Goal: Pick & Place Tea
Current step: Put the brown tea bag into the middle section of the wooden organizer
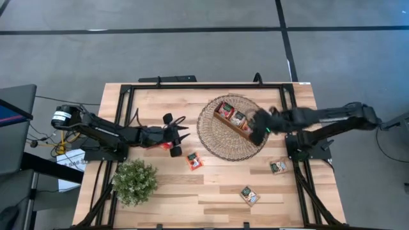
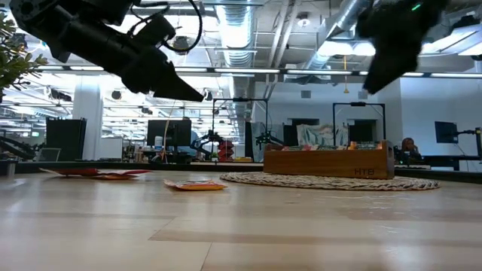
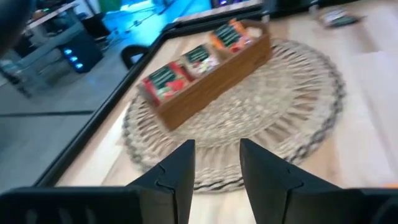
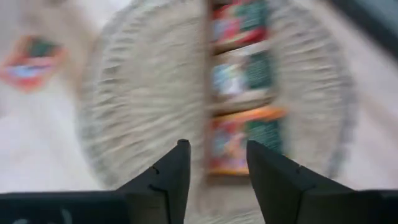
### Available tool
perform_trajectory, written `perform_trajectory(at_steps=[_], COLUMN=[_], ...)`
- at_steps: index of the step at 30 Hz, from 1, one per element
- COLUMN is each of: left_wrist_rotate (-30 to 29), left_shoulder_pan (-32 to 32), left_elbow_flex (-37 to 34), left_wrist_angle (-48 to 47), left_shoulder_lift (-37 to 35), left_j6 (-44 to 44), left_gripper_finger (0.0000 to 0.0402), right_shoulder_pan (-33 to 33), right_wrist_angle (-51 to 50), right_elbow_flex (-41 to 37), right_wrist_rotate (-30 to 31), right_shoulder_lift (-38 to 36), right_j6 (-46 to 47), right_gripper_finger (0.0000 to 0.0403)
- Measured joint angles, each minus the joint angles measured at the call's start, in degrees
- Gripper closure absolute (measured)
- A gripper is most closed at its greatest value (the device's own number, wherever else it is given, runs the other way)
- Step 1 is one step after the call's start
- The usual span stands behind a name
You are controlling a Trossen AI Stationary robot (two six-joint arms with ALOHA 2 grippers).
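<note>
**Ann:** Low view first, what is closest?

**Ben:** The green plant (image 2: 9, 53) at the near side. Then an orange tea sachet (image 2: 194, 184) lies flat on the table (image 2: 241, 233), with a red tea sachet (image 2: 90, 173) off to one side. They look thin, light and bendy, so I think they may slide. Pinch one by its edge.

**Ann:** Is a pincer holding one?

**Ben:** No. The left gripper (image 3: 216, 146) hangs up near the red one, fingers apart, nothing in them. The right gripper (image 4: 217, 146) is over the tray, open and empty too.

**Ann:** What is in the way?

**Ben:** Farther back, the wooden tray (image 2: 327, 162) sits on a round woven mat (image 2: 331, 181), with tea already in its three parts
</note>
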Motion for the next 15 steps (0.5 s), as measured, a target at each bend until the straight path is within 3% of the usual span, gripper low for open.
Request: perform_trajectory(at_steps=[4, 9, 15], left_wrist_rotate=[2.8, 4.9, 4.9], left_shoulder_pan=[-0.6, -0.6, -0.6], left_elbow_flex=[0.0, 0.0, 0.0], left_wrist_angle=[1.0, 2.3, 2.5], left_shoulder_lift=[0.0, 0.0, 0.0], left_j6=[0.0, 0.1, 1.1], left_gripper_finger=[0.0282, 0.0282, 0.0282], right_shoulder_pan=[14.9, 31.9, 41.4], right_wrist_angle=[2.1, 10.6, 24.9], right_elbow_flex=[-2.5, -2.8, -2.8], right_wrist_rotate=[-0.1, -0.4, -1.2], right_shoulder_lift=[-1.7, 4.9, 18.7], right_j6=[9.6, 10.8, 8.6], right_gripper_finger=[0.0274, 0.0286, 0.0287])
